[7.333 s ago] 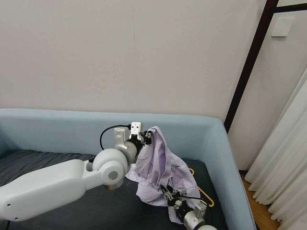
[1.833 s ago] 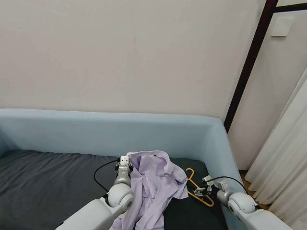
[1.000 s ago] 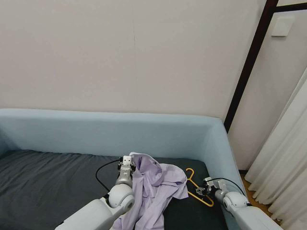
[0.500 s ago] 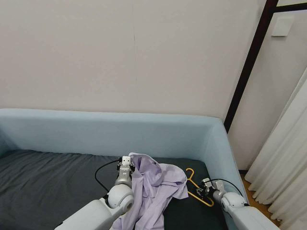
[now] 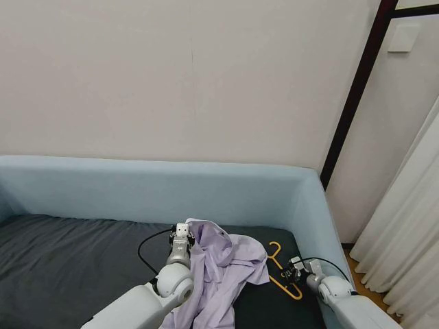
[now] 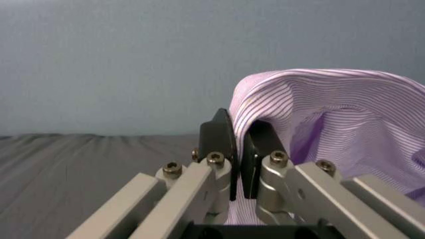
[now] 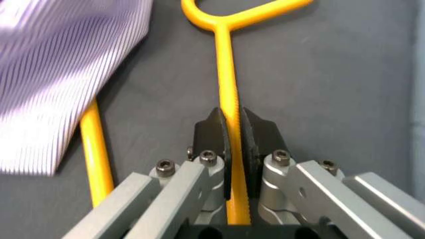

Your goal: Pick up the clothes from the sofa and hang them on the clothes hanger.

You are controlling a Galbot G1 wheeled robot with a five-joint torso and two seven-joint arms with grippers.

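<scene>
On the sofa (image 5: 103, 188), the left gripper (image 6: 239, 137) pinches the shirt (image 6: 332, 109); at its three o'clock, the right gripper (image 7: 234, 124) clamps the hanger (image 7: 226, 74) bar lengthwise.

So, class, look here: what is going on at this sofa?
The robot has both arms down on the sofa. Its left end effector is shut on a fold of the purple shirt, which lies heaped there. Its right end effector is shut on a bar of the yellow hanger, which lies beside the shirt. The shirt is not yet hung; one edge overlaps the hanger.
</scene>
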